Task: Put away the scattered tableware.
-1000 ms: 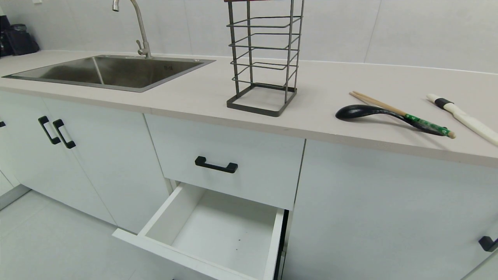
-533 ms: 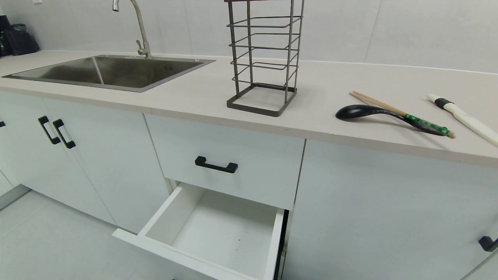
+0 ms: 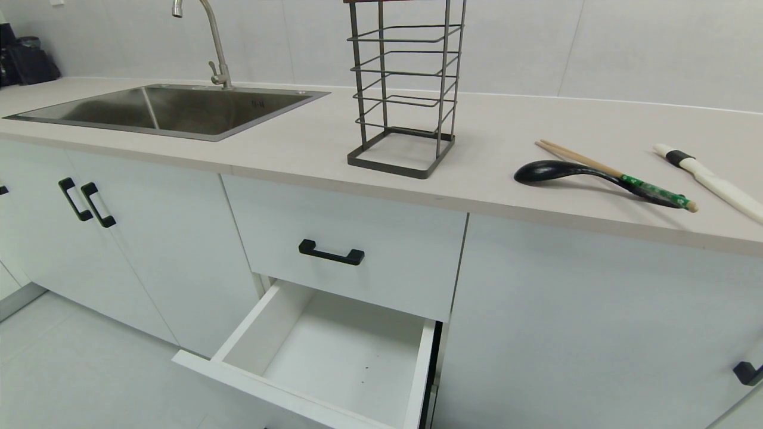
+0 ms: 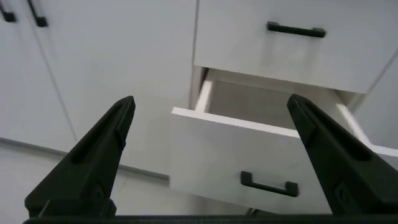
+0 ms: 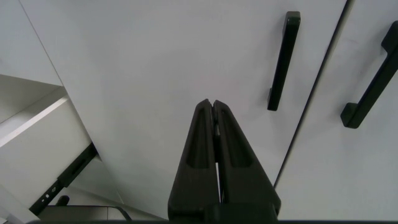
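Observation:
A black spoon (image 3: 581, 174) lies on the right part of the counter (image 3: 298, 143), with a pair of wooden chopsticks (image 3: 614, 174) lying across its handle. A white utensil with a black band (image 3: 712, 182) lies further right. Below the counter, the lower drawer (image 3: 334, 357) is pulled out and holds nothing. My left gripper (image 4: 211, 118) hangs open in front of that drawer (image 4: 249, 155), above its black handle (image 4: 268, 184). My right gripper (image 5: 213, 115) is shut with nothing in it, facing a white cabinet door (image 5: 186, 68) with black handles (image 5: 281, 61).
A dark wire rack (image 3: 405, 89) stands mid-counter. A steel sink (image 3: 173, 110) with a faucet (image 3: 211, 42) sits at the left. The upper drawer (image 3: 346, 244) is closed. White cabinet doors (image 3: 119, 238) line the front, and the floor (image 3: 71, 369) lies below.

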